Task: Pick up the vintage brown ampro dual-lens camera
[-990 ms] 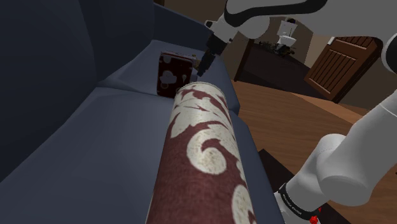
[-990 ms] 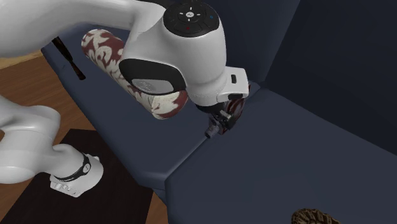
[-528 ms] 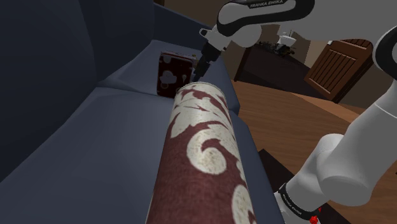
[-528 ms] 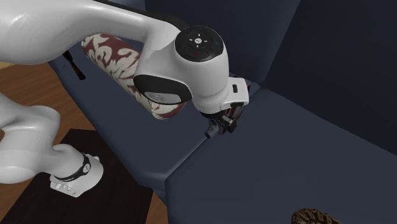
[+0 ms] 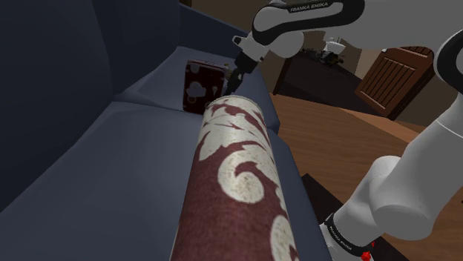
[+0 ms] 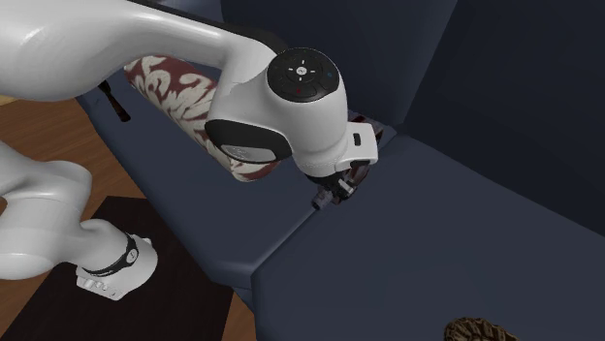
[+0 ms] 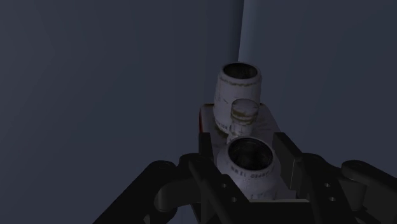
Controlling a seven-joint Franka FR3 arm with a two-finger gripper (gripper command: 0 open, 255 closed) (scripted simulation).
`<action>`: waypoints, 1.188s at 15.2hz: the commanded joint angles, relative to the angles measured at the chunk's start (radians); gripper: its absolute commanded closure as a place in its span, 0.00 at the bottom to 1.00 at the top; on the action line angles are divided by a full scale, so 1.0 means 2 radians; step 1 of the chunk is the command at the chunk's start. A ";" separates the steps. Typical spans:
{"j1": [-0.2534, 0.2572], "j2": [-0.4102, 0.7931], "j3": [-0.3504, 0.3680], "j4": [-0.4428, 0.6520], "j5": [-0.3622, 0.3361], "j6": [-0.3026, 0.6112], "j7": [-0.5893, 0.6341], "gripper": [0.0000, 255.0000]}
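Observation:
The camera is a dark red box with pale marks, standing at the far end of a dark blue sofa seat. In the wrist view its two pale lens barrels point toward me, one stacked beyond the other. My black gripper is shut on the camera, with a finger pressed against each side of the nearer lens. From the shoulder view the gripper reaches down at the box's right edge. In the second exterior view the wrist covers most of the camera, and the gripper hangs just over the seat seam.
A long red bolster with a cream pattern lies along the sofa's front edge, close to the camera. The sofa backrest rises behind. A wooden floor, a dark rug and a wooden door lie beyond. A brown object sits on the seat.
The wrist has turned and dropped a little toward the seat. The fingers have closed from open onto the camera.

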 commanded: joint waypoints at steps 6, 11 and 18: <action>0.000 -0.001 0.000 0.005 -0.002 -0.006 0.003 1.00; -0.001 -0.008 0.000 0.030 -0.009 -0.036 0.014 1.00; -0.002 -0.013 -0.001 0.070 -0.017 -0.080 0.029 1.00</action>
